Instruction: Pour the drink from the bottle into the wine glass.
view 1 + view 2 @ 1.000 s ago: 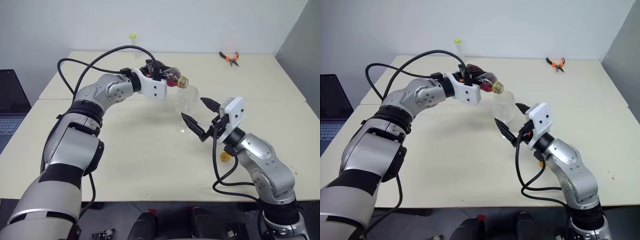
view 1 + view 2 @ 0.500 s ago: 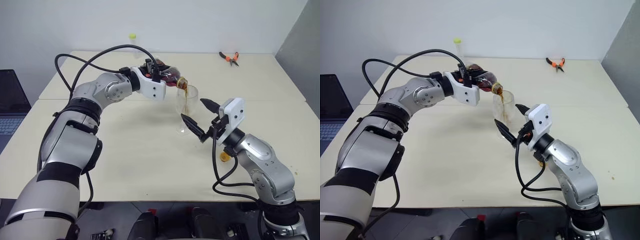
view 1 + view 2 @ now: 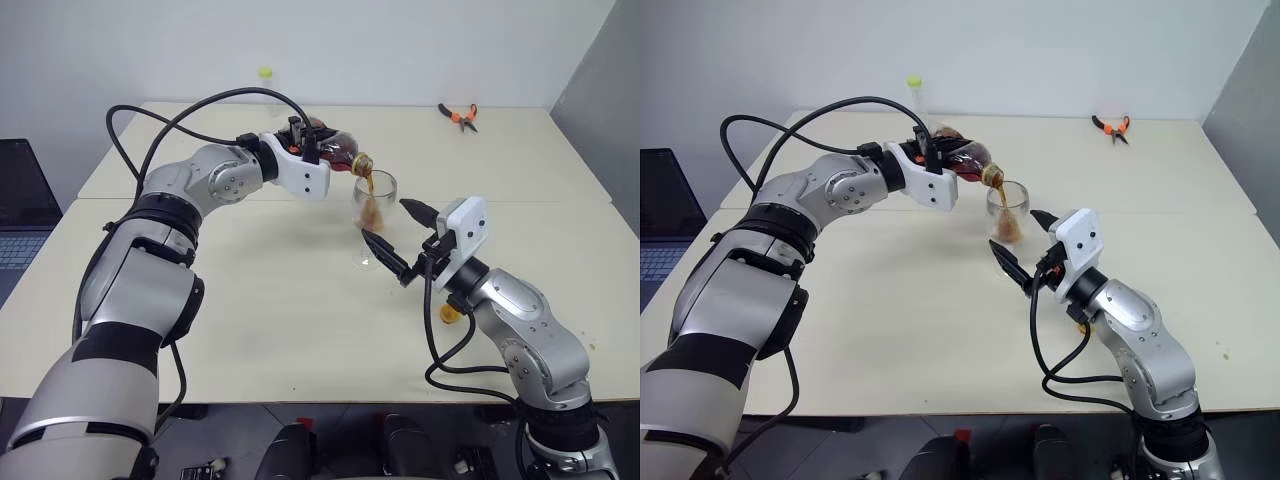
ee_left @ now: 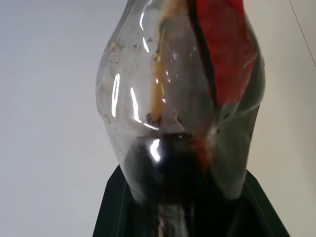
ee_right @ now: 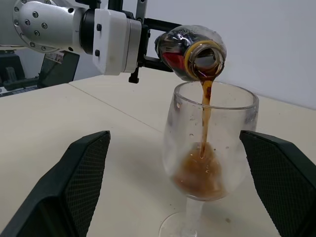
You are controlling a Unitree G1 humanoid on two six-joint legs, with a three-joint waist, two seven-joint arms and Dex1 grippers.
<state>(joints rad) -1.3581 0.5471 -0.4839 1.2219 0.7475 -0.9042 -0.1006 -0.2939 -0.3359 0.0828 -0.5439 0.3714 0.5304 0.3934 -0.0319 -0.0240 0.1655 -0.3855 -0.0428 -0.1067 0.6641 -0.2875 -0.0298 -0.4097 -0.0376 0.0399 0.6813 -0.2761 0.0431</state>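
Clear plastic, the bottle is held tipped over the glass on the counter, left fingers clamped on its body; drink is streaming in. Right fingers are spread beside the fragile, top-heavy glass, best steadied at the stem.

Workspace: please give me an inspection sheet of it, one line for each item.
Surface: beige table, a few small spots on it.
Job's things: bottle tipped over the wine glass; drink streams in and pools in the bowl.
Clutter: orange pliers at the far edge; tube with yellow-green top behind; small yellow thing by the right arm.
Grippers: left gripper shut on the bottle; right gripper open, fingers either side of the glass, apart from it.
Cables: black cable loops over the left arm.
Surroundings: laptop at left.
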